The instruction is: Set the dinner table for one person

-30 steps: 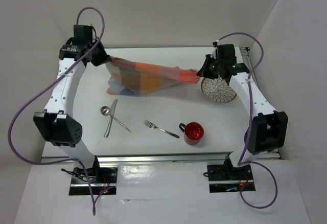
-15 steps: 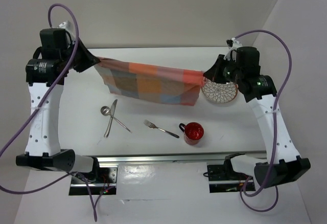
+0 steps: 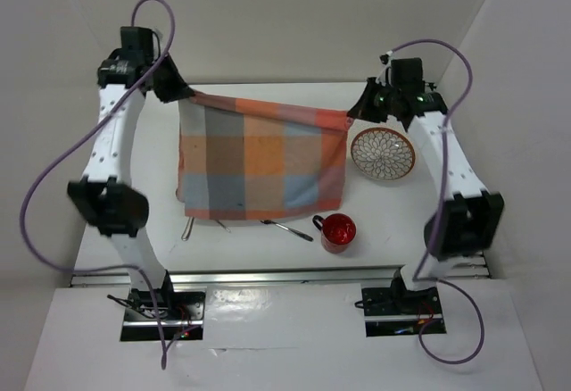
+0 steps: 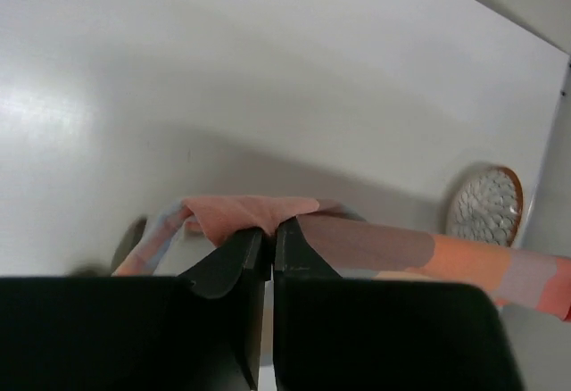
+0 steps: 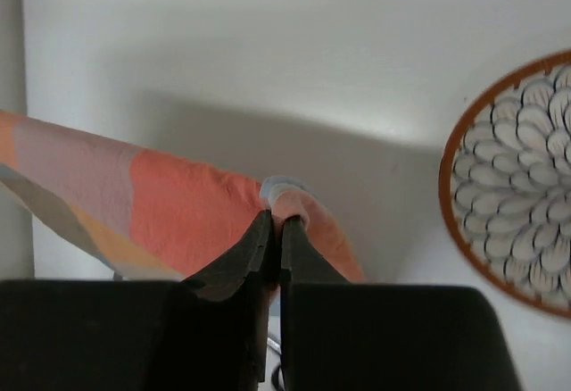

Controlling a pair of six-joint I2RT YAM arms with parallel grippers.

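Plainly, the dinner table [image 3: 393, 208] fills the middle of the top view. It is a flat white table with an aluminium rail [image 3: 285, 276] along its near edge and plain white walls [image 3: 312, 16] close behind it and on both sides. Toward its right stand a red mug [image 3: 339, 232] and, farther back, a petal-patterned plate [image 3: 383, 153] with an orange rim. An orange-blue-grey checked placemat [image 3: 259, 163] hangs spread over the table's middle, and a metal cutlery handle [image 3: 290, 229] pokes out past its lower edge. The left jaws are pinched tight on the placemat's far left corner, the right jaws on its far right corner.
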